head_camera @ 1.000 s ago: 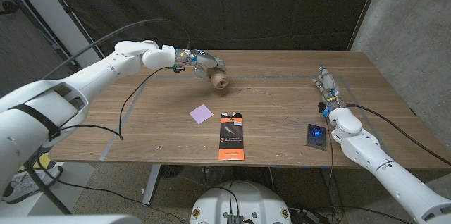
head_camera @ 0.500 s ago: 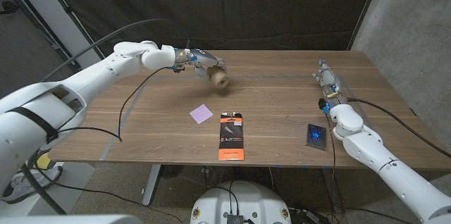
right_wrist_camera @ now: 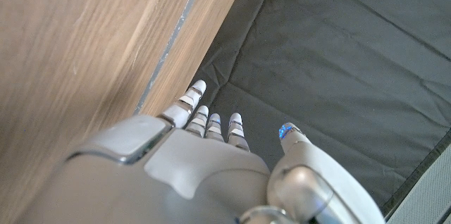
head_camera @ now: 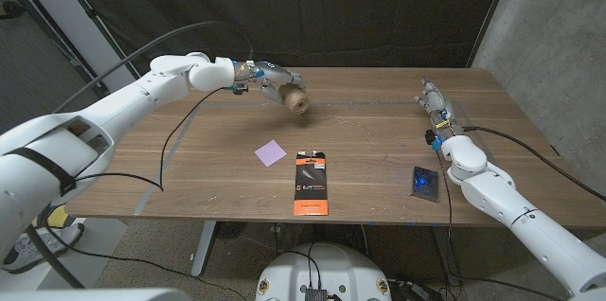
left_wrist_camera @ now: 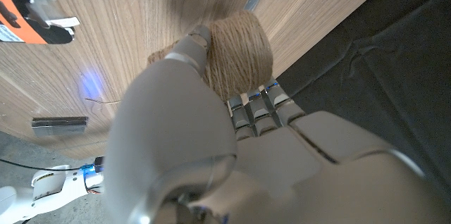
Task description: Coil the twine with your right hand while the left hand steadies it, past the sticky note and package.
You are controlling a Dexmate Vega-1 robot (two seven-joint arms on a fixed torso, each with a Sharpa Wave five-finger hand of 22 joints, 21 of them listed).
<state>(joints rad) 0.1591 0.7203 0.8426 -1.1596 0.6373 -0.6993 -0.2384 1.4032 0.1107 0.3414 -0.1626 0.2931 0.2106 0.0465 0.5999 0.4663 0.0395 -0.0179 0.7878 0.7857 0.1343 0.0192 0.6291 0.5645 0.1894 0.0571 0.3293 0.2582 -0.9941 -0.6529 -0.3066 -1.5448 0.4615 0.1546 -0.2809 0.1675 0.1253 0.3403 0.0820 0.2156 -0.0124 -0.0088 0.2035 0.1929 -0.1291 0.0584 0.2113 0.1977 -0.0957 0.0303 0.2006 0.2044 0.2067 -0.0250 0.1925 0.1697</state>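
A spool of brown twine [head_camera: 297,102] is at the far left-middle of the table, gripped by my left hand [head_camera: 268,81], which reaches it from the left. In the left wrist view the fingers [left_wrist_camera: 192,49] wrap the spool [left_wrist_camera: 243,41]. A thin loose strand [head_camera: 358,131] trails right from the spool across the wood. My right hand [head_camera: 433,106] stands at the far right of the table, its fingers stretched out and holding nothing; the right wrist view shows the same hand [right_wrist_camera: 211,157] with straight fingers. A purple sticky note [head_camera: 270,152] and an orange-and-black package [head_camera: 311,183] lie nearer the front.
A small black device with a blue light [head_camera: 424,181] lies by my right forearm near the front right edge. A black cable [head_camera: 170,140] loops over the table's left part. Dark curtains hang behind the table [head_camera: 379,93], and a concrete wall stands at the right.
My left hand has lifted the spool slightly and drawn it a little farther back. My right hand has edged slightly farther back along the right side.
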